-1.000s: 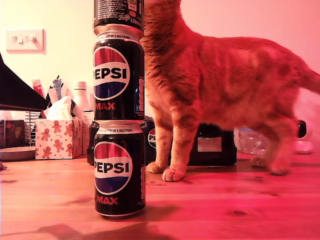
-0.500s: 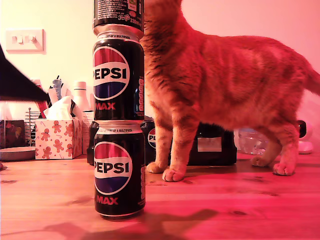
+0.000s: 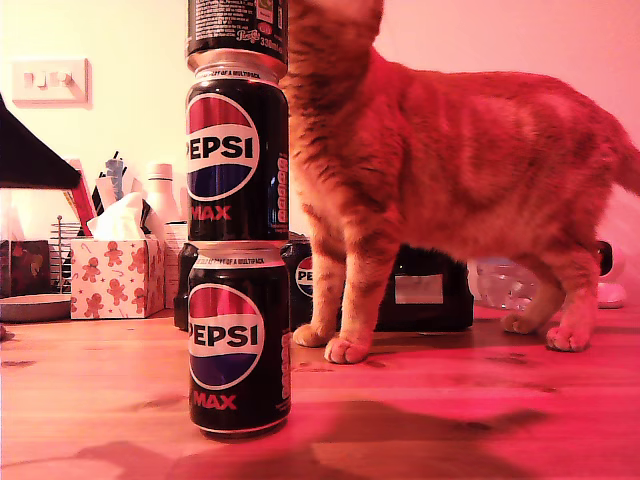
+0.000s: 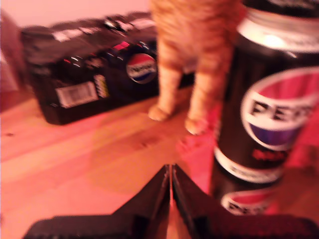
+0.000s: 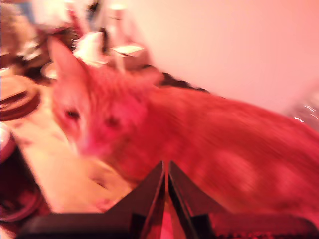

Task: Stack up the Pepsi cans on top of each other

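**Both grippers pinched closed, empty; cans stacked**

Grippers: my first gripper [image 4: 171,186] and my second gripper [image 5: 166,181], black wedge jaws together, holding nothing. Furry ginger cat [image 3: 450,190] stands on wooden table [image 3: 480,420]. Shrink-wrapped multipack [image 4: 94,74] behind. Pepsi cans [image 3: 238,240], glossy black, "PEPSI MAX", stacked three high.

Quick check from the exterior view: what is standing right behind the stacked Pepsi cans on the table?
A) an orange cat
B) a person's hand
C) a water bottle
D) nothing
A: an orange cat stands on the wooden table just behind the stacked Pepsi cans, its front paws planted beside the bottom can.
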`<act>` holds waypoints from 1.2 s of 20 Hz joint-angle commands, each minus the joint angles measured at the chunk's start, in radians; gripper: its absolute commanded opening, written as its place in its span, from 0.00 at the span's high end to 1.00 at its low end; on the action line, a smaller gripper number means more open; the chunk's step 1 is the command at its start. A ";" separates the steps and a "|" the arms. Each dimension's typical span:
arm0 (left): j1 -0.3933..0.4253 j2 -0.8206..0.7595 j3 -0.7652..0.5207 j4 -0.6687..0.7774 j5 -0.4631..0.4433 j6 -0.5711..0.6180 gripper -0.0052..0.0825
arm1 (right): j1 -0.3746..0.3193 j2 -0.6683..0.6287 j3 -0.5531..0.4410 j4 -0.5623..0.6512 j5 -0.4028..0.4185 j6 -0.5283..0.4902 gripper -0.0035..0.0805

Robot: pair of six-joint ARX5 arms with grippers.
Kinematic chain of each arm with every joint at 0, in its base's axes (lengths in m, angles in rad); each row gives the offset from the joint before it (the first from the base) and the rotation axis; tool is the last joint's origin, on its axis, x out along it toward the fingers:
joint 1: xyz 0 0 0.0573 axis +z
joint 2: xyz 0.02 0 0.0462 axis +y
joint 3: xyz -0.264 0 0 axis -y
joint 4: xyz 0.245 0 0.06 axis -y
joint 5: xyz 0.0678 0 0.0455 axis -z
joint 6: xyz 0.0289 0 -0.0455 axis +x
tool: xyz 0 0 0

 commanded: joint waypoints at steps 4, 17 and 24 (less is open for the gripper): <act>0.032 -0.003 -0.016 0.026 0.000 0.007 0.97 | -0.084 -0.173 -0.206 0.148 0.030 0.015 0.97; 0.134 -0.003 -0.017 0.061 0.064 -0.005 0.97 | -0.290 -0.501 -0.840 0.558 -0.025 0.084 0.97; 0.225 -0.003 -0.023 0.076 0.083 -0.025 0.97 | -0.463 -0.600 -1.071 0.669 -0.189 0.170 0.97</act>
